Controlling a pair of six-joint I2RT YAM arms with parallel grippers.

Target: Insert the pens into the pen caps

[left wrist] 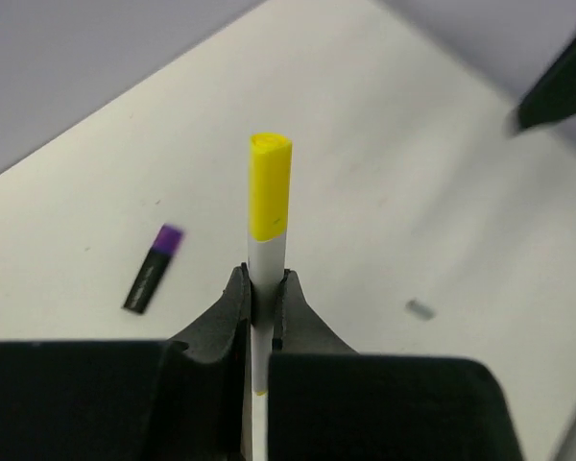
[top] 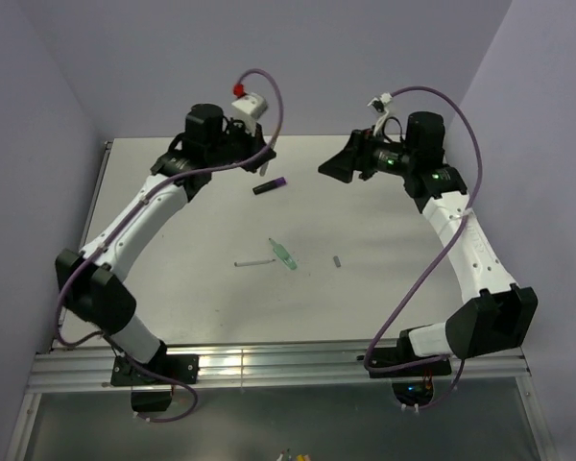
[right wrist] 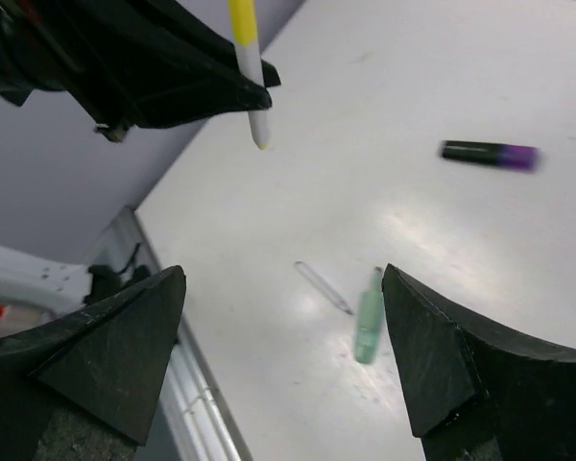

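Four pens to account for. Found the pale yellow-white pen [left wrist: 266, 264] in the left hand [left wrist: 266, 288]: fingers pinched shut across the barrel, pen upright in the wrist view and well clear of the table [top: 230, 307]. Seeing the yellow cap [left wrist: 270, 187] seated on the upper end, in line with the barrel. Seeing the bare lower end poking out under the fingers in the right wrist view.

Over to the right hand [right wrist: 283, 279]: spread wide, holding nothing, only table between the fingers. Facing the left hand across a gap, both raised over the far half of the table.

Remaining three pens flat on the table. Near the far edge, about mid-width: black pen with purple end [top: 270, 185], under the gap between the hands and closer to the left one. Purple end: cap or own tip, can't tell. Mid-table, angled: translucent green pen [top: 284, 254]. Just left of it: grey-white pen [top: 252, 261], near ends almost meeting; touching or not, can't tell.

Last item, grey cap [top: 336, 260]: alone, right of the green pen and apart from it, about midway between near and far edges.
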